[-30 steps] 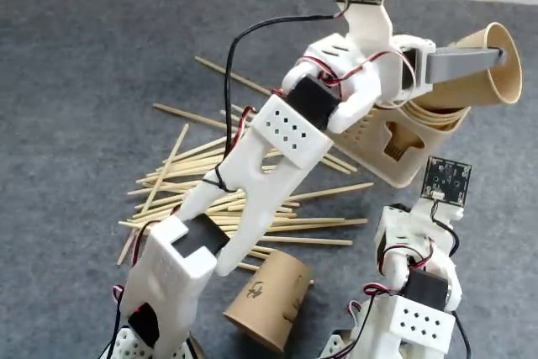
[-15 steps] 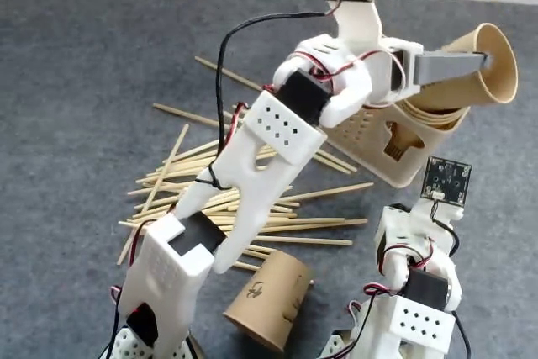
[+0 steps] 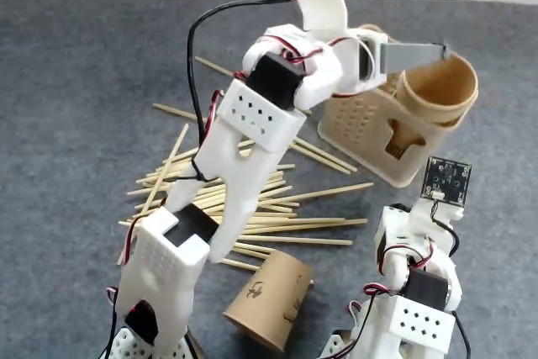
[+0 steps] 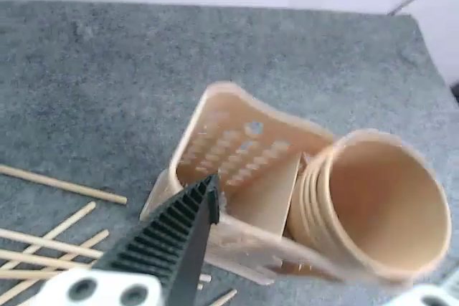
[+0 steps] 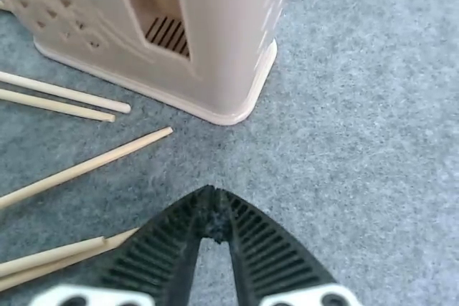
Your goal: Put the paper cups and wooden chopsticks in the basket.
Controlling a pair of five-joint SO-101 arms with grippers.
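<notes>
The beige slotted basket point(image 3: 367, 126) stands on the grey mat at the back right. A stack of paper cups point(image 3: 439, 90) sits nested in its far end, mouths tilted up. My left gripper point(image 3: 420, 58) hovers open just above the top cup's rim, its grey finger point(image 3: 412, 52) clear of the cup. In the left wrist view the black finger point(image 4: 176, 231) hangs over the basket point(image 4: 229, 145) beside the cups point(image 4: 380, 202). Another paper cup point(image 3: 269, 300) lies on its side near the front. Wooden chopsticks point(image 3: 313, 224) are scattered in the middle. My right gripper point(image 5: 214, 209) is shut, low over the mat in front of the basket point(image 5: 215, 55).
Loose chopsticks point(image 5: 86, 166) lie just beside my right gripper, and more chopsticks point(image 4: 57, 185) lie off the basket's side. The left arm's white links point(image 3: 244, 149) span the chopstick pile. Bare mat stretches at the far left.
The left arm swung the tilted cup down into the basket's stack and let it go. Its grey finger now sits above the rim. The right arm has not moved.
</notes>
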